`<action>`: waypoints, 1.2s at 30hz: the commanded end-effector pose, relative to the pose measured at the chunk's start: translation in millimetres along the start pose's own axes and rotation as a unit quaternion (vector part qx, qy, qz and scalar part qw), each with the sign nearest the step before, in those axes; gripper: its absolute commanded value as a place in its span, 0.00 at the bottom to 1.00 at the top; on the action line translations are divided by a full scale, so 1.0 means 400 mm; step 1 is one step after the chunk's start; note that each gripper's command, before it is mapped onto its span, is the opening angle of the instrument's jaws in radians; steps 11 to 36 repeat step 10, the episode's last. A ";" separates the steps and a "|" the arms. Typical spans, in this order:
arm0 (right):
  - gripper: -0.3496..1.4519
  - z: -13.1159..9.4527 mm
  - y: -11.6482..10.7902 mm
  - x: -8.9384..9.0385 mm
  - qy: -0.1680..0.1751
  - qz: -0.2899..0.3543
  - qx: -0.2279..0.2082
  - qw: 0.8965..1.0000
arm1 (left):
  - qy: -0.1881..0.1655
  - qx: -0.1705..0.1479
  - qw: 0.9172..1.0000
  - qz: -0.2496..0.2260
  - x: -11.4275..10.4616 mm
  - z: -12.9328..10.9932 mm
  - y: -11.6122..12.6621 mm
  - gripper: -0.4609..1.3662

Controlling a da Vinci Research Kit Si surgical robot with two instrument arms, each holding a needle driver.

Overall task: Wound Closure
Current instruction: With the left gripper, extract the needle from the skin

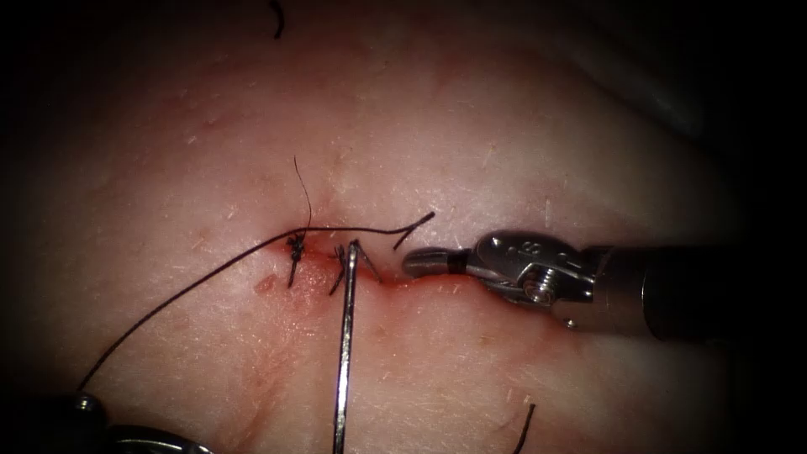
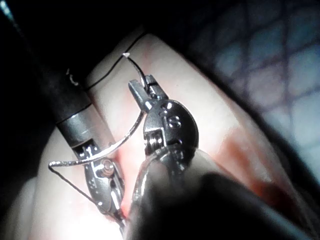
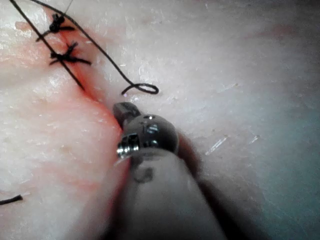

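The endoscope view shows one slim steel needle (image 1: pixel 345 336) standing steeply, its thread end over the cut (image 1: pixel 420 280) beside the second of two dark, bristly knotted stitches (image 1: pixel 296 247). The left wrist view shows its curve instead, with the left tool (image 2: pixel 145 92) clenched on it, though where along the curve is unclear. The right tool (image 1: pixel 424 262) lies along the cut to the stitches' right, jaws closed on nothing, just below the black thread (image 1: pixel 168 301) and its forked end; two stray cut ends (image 1: pixel 277 21) lie well apart.
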 end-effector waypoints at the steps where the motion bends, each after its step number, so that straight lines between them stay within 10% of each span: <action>1: 0.00 -0.0001 -0.0001 0.0002 0.000 0.000 -0.002 1.000 | -0.001 -0.001 1.000 0.000 -0.0005 0.0005 0.0000 0.06; 36: 0.00 -0.0005 -0.0007 0.0007 0.000 0.002 -0.002 1.000 | -0.002 0.001 1.000 0.000 -0.0011 0.0014 -0.0003 0.06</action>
